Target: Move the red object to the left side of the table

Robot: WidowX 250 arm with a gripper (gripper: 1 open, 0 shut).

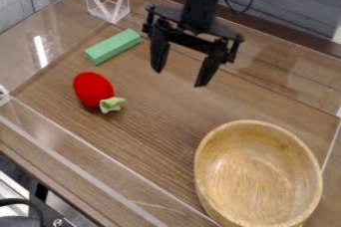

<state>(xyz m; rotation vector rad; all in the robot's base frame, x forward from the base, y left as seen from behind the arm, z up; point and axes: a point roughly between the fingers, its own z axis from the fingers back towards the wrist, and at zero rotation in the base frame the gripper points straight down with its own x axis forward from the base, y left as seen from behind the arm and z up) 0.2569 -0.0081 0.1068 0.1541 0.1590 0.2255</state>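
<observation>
One small rounded red toy, strawberry-like [94, 89], with a matte bright red body, plump and smooth in outline, lying on its side on the brown wood-grain tabletop [158, 121]. Fitted at one end with a light green leafy tip [112, 104], which points toward the lower right of the view. Position: on the left part of the view, just below the green rectangular block [112, 47] and well apart from the bowl.

One round bowl of pale wood [258, 174], wide and open at the top, at the lower right; far larger than the toy.

One black gripper [181, 69], hanging over the upper middle of the table, to the upper right of the toy. Jaws spread wide, the two fingers well apart, with nothing held between them; the toy lies clear of both fingers.
</observation>
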